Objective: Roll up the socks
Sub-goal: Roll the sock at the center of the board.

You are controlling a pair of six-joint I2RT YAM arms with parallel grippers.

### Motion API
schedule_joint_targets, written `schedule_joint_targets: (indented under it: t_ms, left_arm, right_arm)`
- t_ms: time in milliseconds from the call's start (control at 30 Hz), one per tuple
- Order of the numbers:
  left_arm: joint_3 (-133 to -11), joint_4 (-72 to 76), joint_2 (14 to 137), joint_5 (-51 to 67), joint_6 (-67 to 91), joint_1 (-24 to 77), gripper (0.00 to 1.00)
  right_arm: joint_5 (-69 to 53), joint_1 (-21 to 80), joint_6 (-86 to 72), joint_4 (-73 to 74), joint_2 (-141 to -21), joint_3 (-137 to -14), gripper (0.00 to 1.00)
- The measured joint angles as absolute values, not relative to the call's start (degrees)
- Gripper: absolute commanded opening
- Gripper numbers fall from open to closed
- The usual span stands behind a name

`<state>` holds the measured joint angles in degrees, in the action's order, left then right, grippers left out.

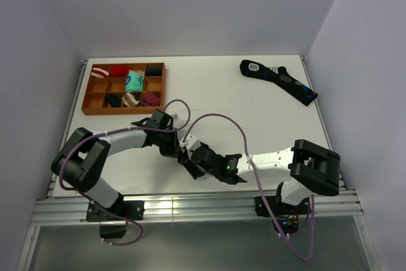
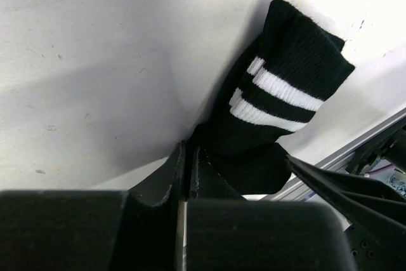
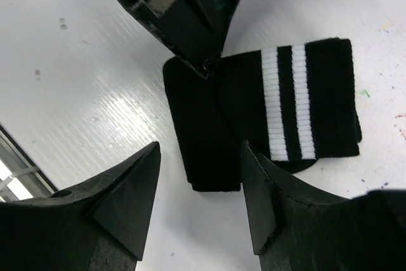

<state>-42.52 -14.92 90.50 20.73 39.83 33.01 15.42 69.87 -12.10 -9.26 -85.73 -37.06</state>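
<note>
Right wrist view gives the best look: the black sock (image 3: 285, 106) lies flat on the white tabletop (image 3: 82, 93), partly folded over on itself, with its two white stripes on the side away from the fold. At the top of that view the left claw (image 3: 206, 66) is pinched tight on the folded edge of the sock, tips pressed together with fabric between them. Meanwhile the right claw (image 3: 200, 182) is spread wide, one finger on either side of the folded end, gripping nothing. Can't tell whether its fingers actually touch the knit.

From the top camera the two claws meet near the front edge of the tabletop, roughly midway between the arm bases, and they mostly hide the sock. Way off at the back left there's a brown tray (image 1: 120, 111) with small rolled bundles (image 1: 133, 82) in its compartments. A longer dark sock (image 1: 279, 79) lies at the back right, well apart from all that.
</note>
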Motion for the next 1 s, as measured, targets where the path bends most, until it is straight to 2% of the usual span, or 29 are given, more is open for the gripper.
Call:
schedule_joint_targets:
  t_ms: [333, 567, 800, 1000]
  left_arm:
    - [-42.8, -15.2, 90.7, 20.8, 39.9, 33.0, 0.00]
    - [-43.1, -15.5, 91.0, 20.8, 39.9, 33.0, 0.00]
    - [-43.1, -15.6, 91.0, 20.7, 40.1, 33.0, 0.01]
    - [-43.0, -15.6, 90.5, 20.1, 41.2, 33.0, 0.09]
  right_arm:
    - [15.0, 69.9, -13.2, -11.6, -87.5, -36.1, 0.57]
    - [16.7, 70.0, -15.7, -14.9, -87.7, -33.6, 0.47]
    - [17.3, 69.9, -20.0, -20.0, -87.5, -30.7, 0.31]
    - [14.7, 67.8, -24.7, -26.6, -86.8, -26.8, 0.27]
